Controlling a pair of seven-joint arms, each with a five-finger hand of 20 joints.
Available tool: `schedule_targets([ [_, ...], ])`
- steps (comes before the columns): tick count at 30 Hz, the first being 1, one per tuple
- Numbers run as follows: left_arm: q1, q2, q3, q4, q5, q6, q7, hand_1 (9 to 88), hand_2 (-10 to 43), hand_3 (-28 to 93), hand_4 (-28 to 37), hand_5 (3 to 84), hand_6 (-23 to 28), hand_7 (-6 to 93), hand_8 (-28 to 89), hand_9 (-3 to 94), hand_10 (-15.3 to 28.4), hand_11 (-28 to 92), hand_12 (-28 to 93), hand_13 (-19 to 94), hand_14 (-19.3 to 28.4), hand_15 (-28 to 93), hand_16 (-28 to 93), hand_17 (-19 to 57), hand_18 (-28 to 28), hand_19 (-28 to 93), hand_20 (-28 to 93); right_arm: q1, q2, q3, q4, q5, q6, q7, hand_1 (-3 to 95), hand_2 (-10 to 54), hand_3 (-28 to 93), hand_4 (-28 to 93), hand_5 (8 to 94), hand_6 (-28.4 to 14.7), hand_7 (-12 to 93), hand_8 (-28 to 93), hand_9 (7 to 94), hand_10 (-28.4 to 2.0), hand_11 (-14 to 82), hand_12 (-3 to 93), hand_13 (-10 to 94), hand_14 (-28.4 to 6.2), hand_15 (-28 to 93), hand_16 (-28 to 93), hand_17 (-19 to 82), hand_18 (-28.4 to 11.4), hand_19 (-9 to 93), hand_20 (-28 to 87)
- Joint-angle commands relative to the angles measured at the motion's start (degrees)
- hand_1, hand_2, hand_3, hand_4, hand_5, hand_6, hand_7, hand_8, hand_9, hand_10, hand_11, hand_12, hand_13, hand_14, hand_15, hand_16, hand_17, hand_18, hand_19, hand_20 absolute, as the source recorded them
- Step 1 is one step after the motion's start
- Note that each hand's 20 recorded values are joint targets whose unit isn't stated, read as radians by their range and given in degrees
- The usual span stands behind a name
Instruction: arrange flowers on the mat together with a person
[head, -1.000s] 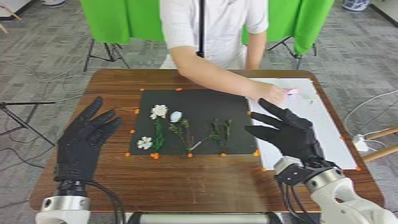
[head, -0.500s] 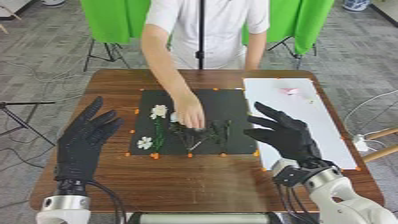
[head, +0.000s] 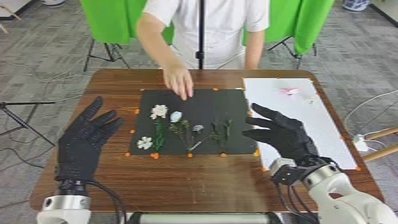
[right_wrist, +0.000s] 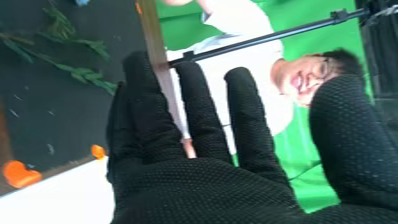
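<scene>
- The left hand (head: 82, 142) is only slightly open and empty. It is over the table (head: 191, 192), to the left of the black mat (head: 233, 100).
- The low white flower (head: 145, 143) is the one closest to the left hand, but not touching it. The high white flower (head: 159, 111) is farther up the mat.
- The right hand (head: 291, 137) is open and empty too, with its thumb apart from its fingers. It is above the white paper (head: 333, 145), by the mat's right side.
- The green stem (head: 228, 131) is just to the left of the right hand. The gray flower (head: 197, 128) is a bit farther left, and the pale blue flower (head: 176, 116) is farther left again.
- The pink flower (head: 290, 91) is on the paper, past the right hand's fingertips.
- A person's hand (head: 178, 80) is at the mat's far edge, fingers pointing toward the flowers.
- In the right wrist view, green leaves (right_wrist: 82, 74) are near the right hand's (right_wrist: 209, 192) straight fingers.
</scene>
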Motion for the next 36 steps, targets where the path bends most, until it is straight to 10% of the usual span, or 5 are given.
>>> schedule_targets([
  [1, 0.3, -0.01, 0.45, 0.34, -0.49, -0.36, 0.01, 21.3, 8.9, 78, -28.3, 35.0, 7.8, 10.4, -10, 36.1, 20.6, 22, 9, 28, 27.8, 48, -11, -5.7, 24.3, 61, 0, 1.1, 1.2, -0.1, 0.1, -2.6, 0.5, -0.2, 16.7, 8.5, 82, -28, 42.0, -0.3, 10, -12, 46.4, -15.9, 8.0, 11.6, 39, -21.9, 28, 16, 1, -19.5, 48, 17],
  [11, 0.5, 0.02, 0.35, -0.03, -0.54, 0.04, -0.48, 21.2, 8.9, 78, -28.3, 34.9, 7.7, 10.6, -10, 36.0, 20.6, 22, 9, 28, 27.9, 48, -11, -5.9, 24.5, 61, 0, 6.0, 10.6, 0.8, 1.6, -17.1, 14.4, 1.2, 18.8, 5.7, 82, -28, 40.6, 1.0, 11, -13, 50.3, -17.7, 13.3, 12.2, 44, -20.9, 39, 13, 5, -20.1, 54, 18],
  [23, -0.3, 0.73, 1.28, -0.09, -0.63, 0.45, 0.16, 21.2, 8.9, 78, -28.3, 35.0, 8.1, 10.7, -10, 36.0, 20.8, 22, 9, 28, 27.9, 48, -11, -6.1, 24.8, 61, -1, 28.4, 33.4, -17.9, 19.1, -51.8, 38.8, 23.5, 27.8, -1.1, 82, -28, 43.7, 2.2, 14, -14, 58.9, -17.0, 17.8, 11.4, 57, -16.9, 46, 9, 12, -21.8, 62, 16],
  [36, -1.9, -0.09, 1.50, 0.12, -1.43, -1.60, -0.80, 21.3, 9.0, 78, -28.3, 35.0, 8.2, 11.0, -10, 36.1, 20.9, 23, 9, 28, 27.8, 48, -11, -6.2, 24.9, 62, -1, 48.6, 39.4, -38.7, 37.0, -65.7, 21.7, 28.4, 32.4, -6.1, 83, -28, 46.0, 2.6, 14, -14, 62.9, -15.6, 17.8, 11.5, 61, -15.0, 44, 9, 14, -22.1, 65, 11],
])
